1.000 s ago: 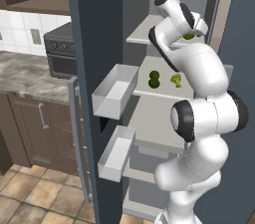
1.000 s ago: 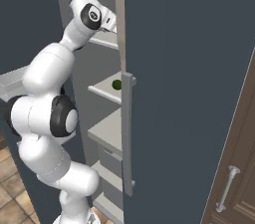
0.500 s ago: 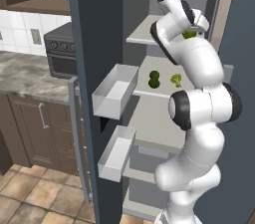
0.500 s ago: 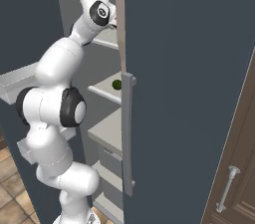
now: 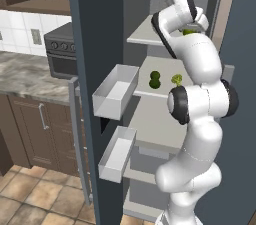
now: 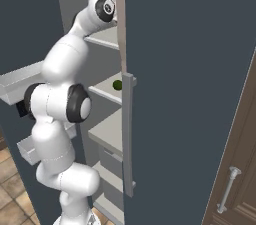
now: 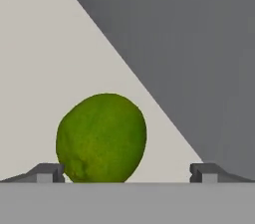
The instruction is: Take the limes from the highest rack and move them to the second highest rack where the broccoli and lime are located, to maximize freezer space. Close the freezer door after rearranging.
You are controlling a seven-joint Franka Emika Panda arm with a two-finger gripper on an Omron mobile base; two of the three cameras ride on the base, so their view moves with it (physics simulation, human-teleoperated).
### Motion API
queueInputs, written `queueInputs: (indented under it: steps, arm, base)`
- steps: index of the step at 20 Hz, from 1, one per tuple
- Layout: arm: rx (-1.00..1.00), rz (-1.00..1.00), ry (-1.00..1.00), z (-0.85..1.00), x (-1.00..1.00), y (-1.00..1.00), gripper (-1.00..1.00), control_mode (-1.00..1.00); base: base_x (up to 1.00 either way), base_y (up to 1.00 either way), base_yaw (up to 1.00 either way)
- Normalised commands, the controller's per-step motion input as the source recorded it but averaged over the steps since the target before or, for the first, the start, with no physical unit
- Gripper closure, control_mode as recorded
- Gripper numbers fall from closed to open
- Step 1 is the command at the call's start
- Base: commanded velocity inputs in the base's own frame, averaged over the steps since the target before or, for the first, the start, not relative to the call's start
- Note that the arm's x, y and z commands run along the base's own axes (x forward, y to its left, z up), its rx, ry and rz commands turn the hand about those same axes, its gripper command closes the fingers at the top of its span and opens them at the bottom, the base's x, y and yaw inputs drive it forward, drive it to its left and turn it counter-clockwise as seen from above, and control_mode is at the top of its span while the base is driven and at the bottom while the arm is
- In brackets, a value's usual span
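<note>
One pebbly, egg-shaped lime point(image 7: 101, 137) on smooth pale rack point(image 7: 45, 58), between wide-open empty tool point(image 7: 127, 172) tips

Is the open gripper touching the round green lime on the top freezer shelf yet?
Cannot tell. In the hand view the round green lime sits between the open gripper's fingertips, crowding the one at picture left, but no clear gap or contact shows.
</note>
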Motion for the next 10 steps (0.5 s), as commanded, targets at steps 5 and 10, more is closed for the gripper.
queueInputs:
  steps: [5,10]
  arm:
    - [0.08,0.13,-0.07,-0.14,0.25,-0.02,-1.00,-1.00]
    - [0.05,0.15,-0.15,-0.20,0.21,-0.07,-1.00,-1.00]
  base:
    - [0.00,0.00,0.00]
    - [0.00,0.00,0.00]
